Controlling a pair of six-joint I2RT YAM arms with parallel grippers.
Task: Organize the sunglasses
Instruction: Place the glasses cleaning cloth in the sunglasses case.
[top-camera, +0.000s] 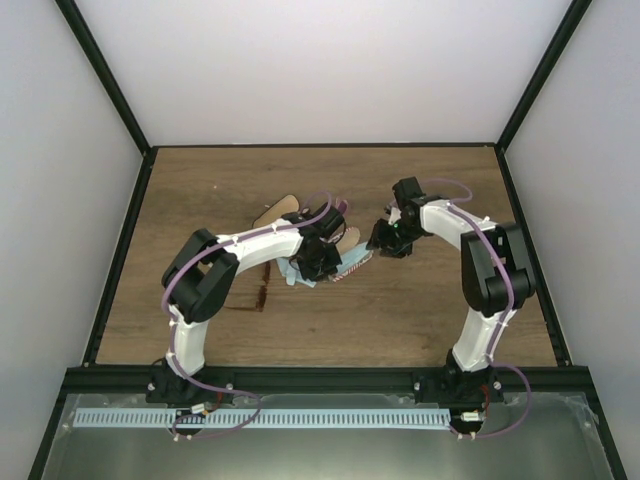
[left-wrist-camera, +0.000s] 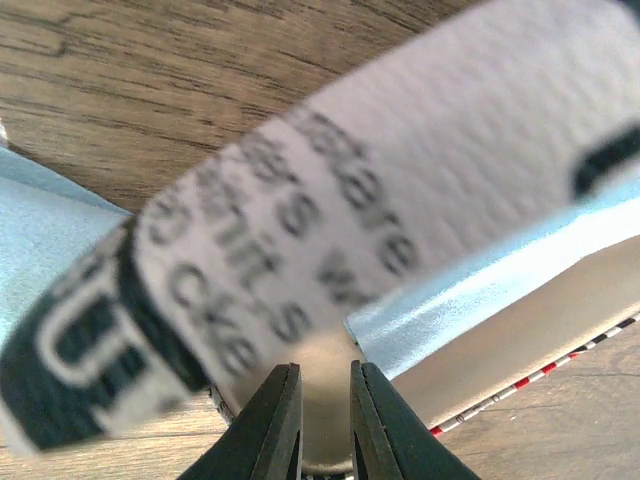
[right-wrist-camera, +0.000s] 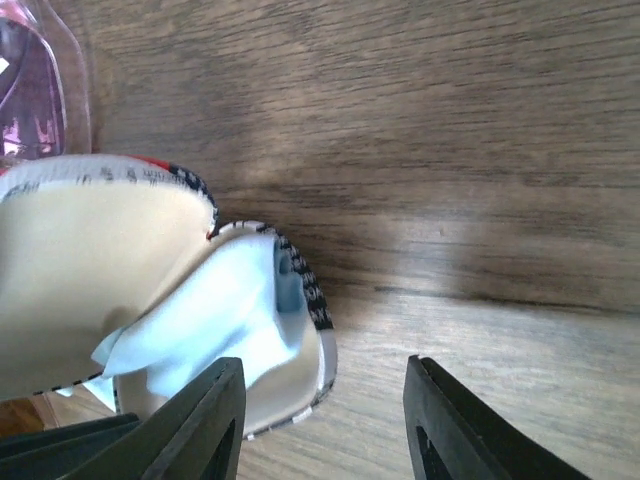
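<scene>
A thin dark reddish-brown shape that looks like the sunglasses lies on the table beside the left arm's elbow, apart from both grippers. The red-and-white striped case lies open in the middle, cream lining up, a light blue cloth tucked inside. My left gripper hovers over the case's lining with its jaws a narrow gap apart and nothing pinched between them. A blurred white printed label crosses that view close to the lens. My right gripper stands wide open at the case's end, mostly over bare wood.
A tan oval case lies behind the left gripper. More light blue cloth sticks out under the left wrist. A pinkish translucent thing shows at the right wrist view's top left. Black frame rails border the wooden table.
</scene>
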